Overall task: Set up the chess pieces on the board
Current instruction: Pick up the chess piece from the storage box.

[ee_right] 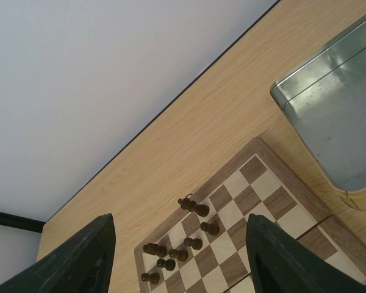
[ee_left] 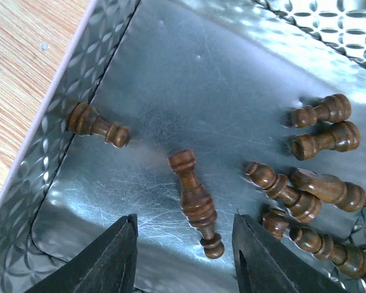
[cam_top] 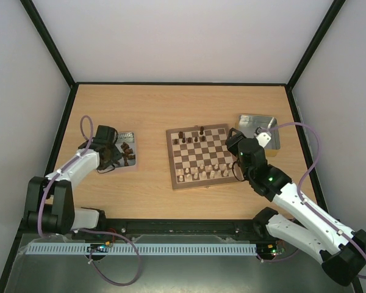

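Several dark brown chess pieces [ee_left: 320, 143] lie on their sides in a shiny metal tray [ee_left: 189, 91]. One tall dark piece [ee_left: 195, 198] lies between the fingertips of my left gripper [ee_left: 184, 235], which is open and low over the tray floor, touching nothing. A lone pawn [ee_left: 94, 124] rests by the tray's left wall. The board [cam_top: 198, 184] sits mid-table with several dark pieces [cam_top: 192, 137] standing on its far rows. My right gripper [cam_top: 233, 139] hovers open and empty at the board's right edge, and its view shows the dark pieces [ee_right: 195, 207].
Pale cream pieces [cam_top: 201, 173] stand on the board's near rows. A second metal tray [cam_top: 259, 125] lies right of the board and looks empty [ee_right: 335, 122]. The left tray [cam_top: 129, 135] sits at the table's left. Black frame posts and white walls surround the table.
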Available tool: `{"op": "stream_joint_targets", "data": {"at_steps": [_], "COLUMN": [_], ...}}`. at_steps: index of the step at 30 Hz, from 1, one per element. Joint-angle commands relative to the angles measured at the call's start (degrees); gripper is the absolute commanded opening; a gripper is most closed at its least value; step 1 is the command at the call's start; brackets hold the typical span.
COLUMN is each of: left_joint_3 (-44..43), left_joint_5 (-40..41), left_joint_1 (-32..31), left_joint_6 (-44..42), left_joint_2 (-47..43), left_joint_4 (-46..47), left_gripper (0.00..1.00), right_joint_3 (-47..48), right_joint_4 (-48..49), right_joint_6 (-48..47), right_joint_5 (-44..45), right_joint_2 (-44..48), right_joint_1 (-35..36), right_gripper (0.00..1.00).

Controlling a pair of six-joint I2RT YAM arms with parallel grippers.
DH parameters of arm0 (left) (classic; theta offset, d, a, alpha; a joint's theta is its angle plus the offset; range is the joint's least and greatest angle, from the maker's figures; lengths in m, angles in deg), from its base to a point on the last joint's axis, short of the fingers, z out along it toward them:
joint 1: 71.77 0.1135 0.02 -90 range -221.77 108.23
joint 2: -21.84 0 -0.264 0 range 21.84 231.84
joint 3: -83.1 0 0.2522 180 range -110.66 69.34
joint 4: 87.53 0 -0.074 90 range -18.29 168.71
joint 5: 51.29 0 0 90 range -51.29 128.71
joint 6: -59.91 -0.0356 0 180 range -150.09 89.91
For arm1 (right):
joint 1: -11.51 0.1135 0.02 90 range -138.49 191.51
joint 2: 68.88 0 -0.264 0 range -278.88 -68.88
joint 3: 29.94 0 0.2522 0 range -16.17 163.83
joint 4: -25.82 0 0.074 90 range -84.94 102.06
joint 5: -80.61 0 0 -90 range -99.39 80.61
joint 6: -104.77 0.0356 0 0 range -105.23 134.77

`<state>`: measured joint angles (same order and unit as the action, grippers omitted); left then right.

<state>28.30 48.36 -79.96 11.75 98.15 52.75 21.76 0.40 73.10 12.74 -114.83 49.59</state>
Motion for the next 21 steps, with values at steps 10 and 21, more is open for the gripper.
{"op": "stream_joint_targets", "data": {"at_steps": [10, 21], "left_joint_3": [0.9, 0.77], "left_joint_5": [-3.84, -4.21], "left_joint_1": [3.92, 4.41], "left_joint_6": [-0.08, -0.8], "left_joint_2": [6.13, 9.81], "left_joint_4": [6.23, 9.65], "left_gripper": [0.35, 0.22], "right_joint_3": [-0.29, -0.32], "right_joint_4": [0.5, 0.94], "right_joint_6": [0.48, 0.47], "right_joint_5": [1.04, 0.81], "right_joint_2": [0.28, 0.08], "right_joint_1": [-0.12, -0.12], "right_gripper": [0.58, 0.58]}}
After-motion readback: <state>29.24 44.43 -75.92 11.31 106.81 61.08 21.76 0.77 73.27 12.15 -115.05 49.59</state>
